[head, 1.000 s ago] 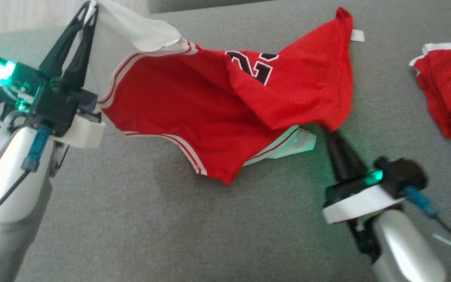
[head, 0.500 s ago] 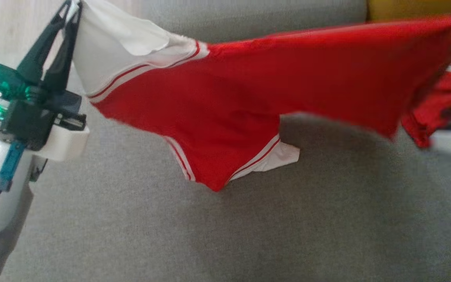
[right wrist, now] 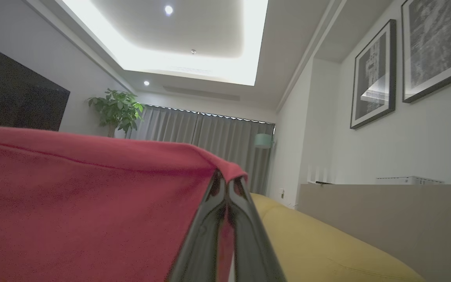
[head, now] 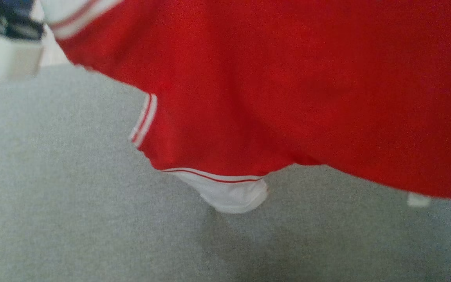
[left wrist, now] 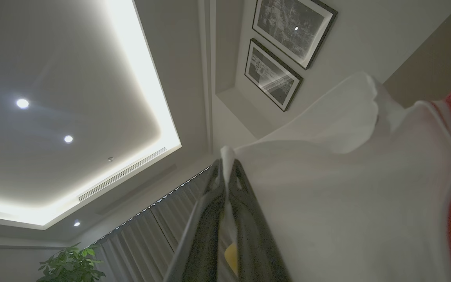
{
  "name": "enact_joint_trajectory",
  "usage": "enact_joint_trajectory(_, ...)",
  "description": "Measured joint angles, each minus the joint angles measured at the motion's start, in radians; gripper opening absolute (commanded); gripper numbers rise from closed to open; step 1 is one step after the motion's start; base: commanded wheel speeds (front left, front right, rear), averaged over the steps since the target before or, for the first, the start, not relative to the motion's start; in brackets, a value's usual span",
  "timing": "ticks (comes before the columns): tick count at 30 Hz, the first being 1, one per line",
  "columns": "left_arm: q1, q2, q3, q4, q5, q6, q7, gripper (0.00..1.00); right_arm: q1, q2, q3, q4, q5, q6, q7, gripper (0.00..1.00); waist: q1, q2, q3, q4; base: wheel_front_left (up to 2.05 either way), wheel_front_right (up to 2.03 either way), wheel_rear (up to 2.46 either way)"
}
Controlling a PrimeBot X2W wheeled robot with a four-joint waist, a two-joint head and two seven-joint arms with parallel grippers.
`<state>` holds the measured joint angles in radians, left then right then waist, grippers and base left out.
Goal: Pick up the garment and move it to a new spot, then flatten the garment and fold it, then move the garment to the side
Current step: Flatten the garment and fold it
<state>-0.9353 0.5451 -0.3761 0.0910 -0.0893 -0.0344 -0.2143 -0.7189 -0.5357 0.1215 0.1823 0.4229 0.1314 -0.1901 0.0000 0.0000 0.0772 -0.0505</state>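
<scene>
Red garment (head: 288, 98), pinched by left end effector (left wrist: 227, 167) (right end effector (right wrist: 228, 181) too)

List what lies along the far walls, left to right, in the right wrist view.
Dark screen → potted plant → grey curtains → teal lamp → framed picture → second framed picture.

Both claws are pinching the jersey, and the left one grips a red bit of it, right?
Not quite: the left gripper is shut on a white bit of the jersey, as the left wrist view shows. The right gripper pinches it too, at a red edge.
</scene>
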Motion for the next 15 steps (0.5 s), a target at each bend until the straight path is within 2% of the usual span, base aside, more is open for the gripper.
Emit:
enact_joint_trajectory(6, -0.194, -0.036, -0.042, 0.199, 0.042, -0.032, 0.015, 0.0, -0.237, 0.028, 0.17, 0.204, 0.02, 0.0, 0.003, 0.0, 0.0002, 0.0, 0.101, 0.002, 0.0, 0.0, 0.0)
enact_joint_trajectory(10, -0.363, -0.057, -0.051, 0.321, 0.1, -0.018, -0.006, 0.0, -0.412, 0.054, 0.256, 0.319, 0.015, 0.0, -0.035, 0.0, 0.0004, 0.0, 0.189, 0.002, 0.0, 0.0, 0.0)
enact_joint_trajectory(15, -0.584, -0.067, -0.057, 0.378, 0.171, 0.019, -0.039, 0.0, -0.625, 0.047, 0.27, 0.406, -0.026, 0.0, -0.066, 0.0, 0.0004, 0.0, 0.302, 0.001, 0.0, 0.0, 0.0)
